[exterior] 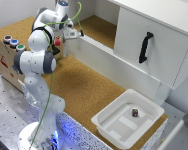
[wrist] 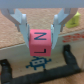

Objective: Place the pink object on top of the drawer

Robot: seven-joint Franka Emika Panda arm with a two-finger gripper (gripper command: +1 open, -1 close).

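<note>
In the wrist view the pink object (wrist: 40,42), a cube with dark letters on its faces, sits clamped between my gripper's (wrist: 40,44) two light fingers (wrist: 21,25). Beyond it I see a beige panel with a black handle (wrist: 37,75) and a small blue robot print. In the exterior view the gripper (exterior: 79,33) hangs at the back of the cork-topped table, beside a long white ledge (exterior: 101,57); the cube is small but can be made out there. The white sliding door (exterior: 154,45) with its black handle (exterior: 145,47) stands at the exterior view's right, well apart from the gripper.
A white tray (exterior: 114,127) at the front of the exterior view's right holds a tiny dark piece (exterior: 135,112). A wooden box with coloured buttons (exterior: 11,42) stands at the exterior view's left. The arm's white base (exterior: 36,100) rises from a speckled plate.
</note>
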